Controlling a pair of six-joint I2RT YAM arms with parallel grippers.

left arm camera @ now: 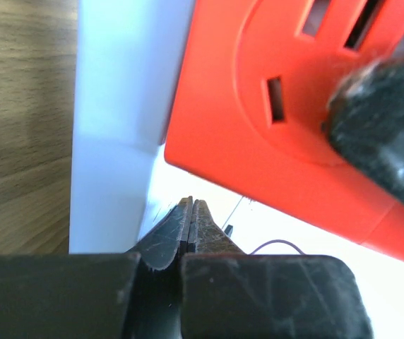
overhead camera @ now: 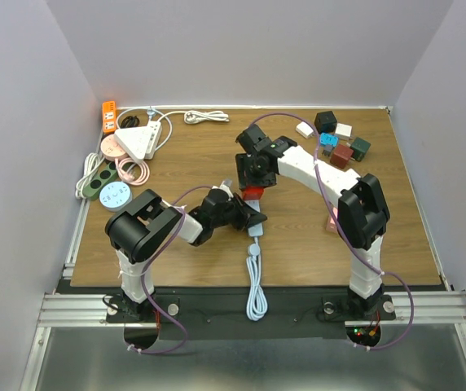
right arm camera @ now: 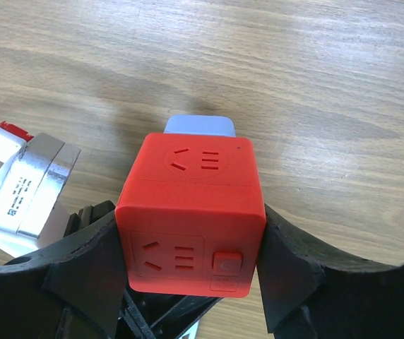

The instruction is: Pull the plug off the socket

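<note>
- Red socket cube sits mid-bench, on the pale blue-white power strip.
- Right gripper: jaws pinching the cube, one black finger on each of two opposite side faces. The face with slots and a small button is turned to the wrist camera.
- Plug: the red cube, with the pale blue-white power strip against its face on the side away from the right wrist camera. No gap shows at the seam in that view, so it reads as seated.
- Left wrist view: the power strip is the pale block just left of the red cube, touching it. The blurred black finger of the right gripper is at the right edge of the view.
- Left gripper: jaws pressed together, tips meeting in a thin line with nothing visible between them. They lie just near of the cube, beside the power strip. Whether they touch the strip I cannot tell.
- White cable runs from the pale power strip straight toward the near edge of the bench and ends there in a folded bundle.
- Far left of the bench: orange power strip, white triangular socket block, green power strip, two round discs and loose white cables.
- Far right: a cluster of small adapter cubes in black, blue, dark red, green and white, well apart from both arms' jaws.
</note>
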